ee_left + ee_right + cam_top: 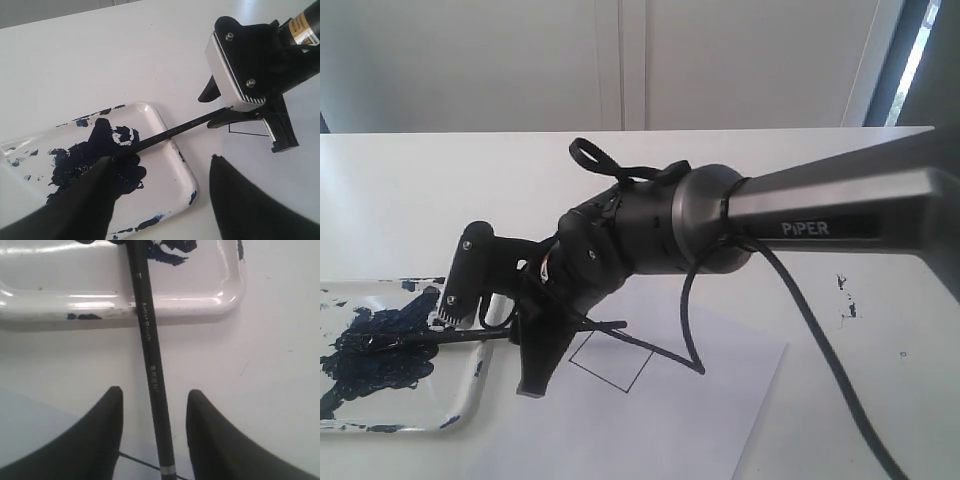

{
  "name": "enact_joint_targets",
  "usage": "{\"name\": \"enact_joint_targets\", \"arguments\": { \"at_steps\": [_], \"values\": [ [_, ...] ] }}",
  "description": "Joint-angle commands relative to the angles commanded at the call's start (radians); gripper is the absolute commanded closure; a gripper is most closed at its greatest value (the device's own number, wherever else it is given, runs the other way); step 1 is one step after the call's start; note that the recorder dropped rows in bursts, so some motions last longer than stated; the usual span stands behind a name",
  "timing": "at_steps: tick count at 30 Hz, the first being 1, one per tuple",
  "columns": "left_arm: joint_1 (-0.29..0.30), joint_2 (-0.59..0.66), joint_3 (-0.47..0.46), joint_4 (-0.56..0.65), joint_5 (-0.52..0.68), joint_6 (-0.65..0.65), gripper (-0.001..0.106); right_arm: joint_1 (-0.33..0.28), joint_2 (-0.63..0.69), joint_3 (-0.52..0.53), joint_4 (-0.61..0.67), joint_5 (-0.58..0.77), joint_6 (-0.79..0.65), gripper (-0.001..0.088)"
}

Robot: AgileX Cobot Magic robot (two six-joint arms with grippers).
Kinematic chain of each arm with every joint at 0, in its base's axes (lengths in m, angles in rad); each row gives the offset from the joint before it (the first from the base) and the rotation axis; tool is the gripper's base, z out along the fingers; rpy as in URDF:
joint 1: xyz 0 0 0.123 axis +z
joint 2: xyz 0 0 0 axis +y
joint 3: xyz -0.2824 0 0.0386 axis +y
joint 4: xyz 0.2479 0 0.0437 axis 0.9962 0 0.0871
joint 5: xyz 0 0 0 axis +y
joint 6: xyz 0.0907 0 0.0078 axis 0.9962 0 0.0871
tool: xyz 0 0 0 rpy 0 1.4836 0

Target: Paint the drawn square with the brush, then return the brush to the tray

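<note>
Counter (400,190): white, flecked with dark paint toward the right of the exterior frame. Paper sheet (720,400) at lower centre; I cannot tell if it is fixed down. Tray (470,395) at lower left, heavily smeared navy. My right pincer (155,391) is parted and straddles the brush (430,338) handle with a gap on either side, so nothing is gripped. My left pincer (160,159) is wide open and empty, near the tray. The brush lies with its tip in the paint pool and its handle propped across the tray's right rim, ending over the sheet. Drawn square (612,362), lower centre just right of the tray, shows outline only, so it is not yet painted. Risks, my judgement:
1. The handle balances on the rim. If one finger lands first on closing, the handle could pivot or roll and flick wet paint onto the counter or sheet.
2. A heavily loaded tip may drip outside the outline in transit.
3. The arm's cable (800,310) hangs low over the sheet near the square. It could drag the paper and shift the target.
</note>
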Motion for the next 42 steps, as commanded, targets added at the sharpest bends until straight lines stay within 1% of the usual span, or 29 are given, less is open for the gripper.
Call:
{"name": "enact_joint_targets", "arguments": {
  "at_steps": [1,5,10,13,16,19,25,27,29,38,40,42],
  "values": [
    [0.000,0.000,0.000,0.000,0.000,0.000,0.045,0.000,0.002,-0.005,-0.019,0.016,0.000,0.0536],
    [0.000,0.000,0.000,0.000,0.000,0.000,0.045,0.000,0.002,-0.025,-0.066,0.063,0.000,0.0537],
    [0.000,0.000,0.000,0.000,0.000,0.000,0.045,0.000,0.006,-0.026,-0.130,0.106,0.004,0.0537],
    [0.000,0.000,0.000,0.000,0.000,0.000,0.045,0.000,0.024,-0.026,-0.179,0.107,0.012,0.0537],
    [0.000,0.000,0.000,0.000,0.000,0.000,0.045,-0.001,0.043,-0.026,-0.179,0.110,0.012,0.0537],
    [0.000,0.000,0.000,0.000,0.000,0.000,0.045,-0.009,0.056,-0.026,-0.213,0.098,0.021,0.0537],
    [0.000,0.000,0.000,0.000,0.000,0.000,0.046,-0.057,0.058,-0.031,-0.220,0.085,0.043,0.0537],
    [0.000,0.000,0.000,0.000,0.000,0.000,0.048,-0.062,0.064,-0.031,-0.220,0.086,0.040,0.0550],
    [0.000,0.000,0.000,0.000,0.000,0.000,0.048,-0.062,0.066,-0.031,-0.215,0.080,0.039,0.0569],
    [0.000,0.000,0.000,0.000,0.000,0.000,0.048,-0.062,0.073,-0.033,-0.209,0.073,0.027,0.0571],
    [0.000,0.000,0.000,0.000,0.000,0.000,0.048,-0.062,0.073,-0.033,-0.209,0.073,0.027,0.0606],
    [0.000,0.000,0.000,0.000,0.000,0.000,0.048,-0.062,0.073,-0.033,-0.205,0.071,0.027,0.0680]
  ]
}}
